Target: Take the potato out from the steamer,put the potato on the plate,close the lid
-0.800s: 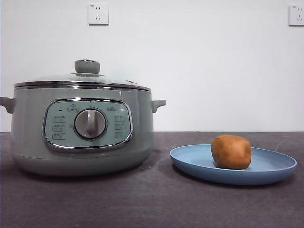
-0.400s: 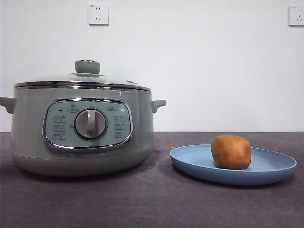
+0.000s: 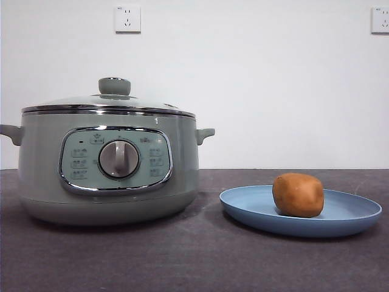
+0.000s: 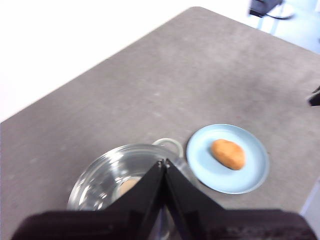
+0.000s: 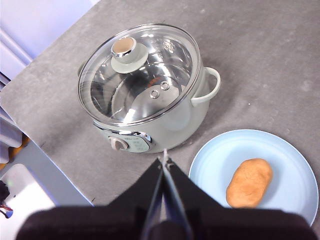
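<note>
Change since earlier: the whole front view sits a touch further right; the things themselves look unmoved.
Potato (image 3: 298, 194): resting on the plate (image 3: 358, 214), toward its middle.
Lid (image 5: 142, 75): seated on the steamer (image 3: 109, 167), knob up.
Left end effector (image 4: 164, 162): jaws together, empty, raised above the steamer.
Right end effector (image 5: 164, 159): jaws together, empty, high above the desk (image 3: 200, 255) between steamer and plate.
Step in hand: judging by the layout, all three steps look done.
Next move: likely only parking both arms clear; nothing needs gripping.
</note>
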Tool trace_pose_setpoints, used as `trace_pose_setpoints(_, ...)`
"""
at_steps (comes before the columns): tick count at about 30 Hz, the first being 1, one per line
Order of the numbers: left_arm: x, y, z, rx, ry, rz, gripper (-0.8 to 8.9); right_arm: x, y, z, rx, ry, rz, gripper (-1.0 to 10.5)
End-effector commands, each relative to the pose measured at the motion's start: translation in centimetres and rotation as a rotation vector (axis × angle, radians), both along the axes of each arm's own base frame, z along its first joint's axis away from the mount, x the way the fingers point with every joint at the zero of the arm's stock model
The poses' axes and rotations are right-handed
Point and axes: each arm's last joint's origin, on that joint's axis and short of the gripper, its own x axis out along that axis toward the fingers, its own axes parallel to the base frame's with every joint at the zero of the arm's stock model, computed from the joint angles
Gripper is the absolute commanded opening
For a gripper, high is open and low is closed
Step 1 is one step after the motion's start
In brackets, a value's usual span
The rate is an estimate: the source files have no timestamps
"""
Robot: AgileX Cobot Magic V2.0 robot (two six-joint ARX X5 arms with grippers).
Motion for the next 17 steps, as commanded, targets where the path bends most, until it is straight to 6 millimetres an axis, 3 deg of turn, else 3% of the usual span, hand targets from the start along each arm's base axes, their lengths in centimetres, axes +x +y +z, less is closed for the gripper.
trace_pose_setpoints(1,-0.4,0.6,-1.8,-0.028,0.003,0.096,-0.03,0.1,0.0,-0.1,-0.002,-0.002,0.003,0.0)
trace_pose_setpoints(6,-2.6,2.7,-6.5,-0.116,-0.057,0.21,-0.04,0.1,0.0,-0.1,-0.003,-0.002,0.003,0.0)
trace_pose_setpoints(12,-5.1,4.7,-16.4,-0.17,-0.067,0.328,-0.03,0.1,0.0,-0.1,-0.002,-0.002,0.003,0.0)
trace_pose_setpoints(17,-6.6,5.6,-24.1,-0.347,-0.142,0.432,-0.03,0.1,0.0,-0.1,-0.002,-0.002,0.003,0.0)
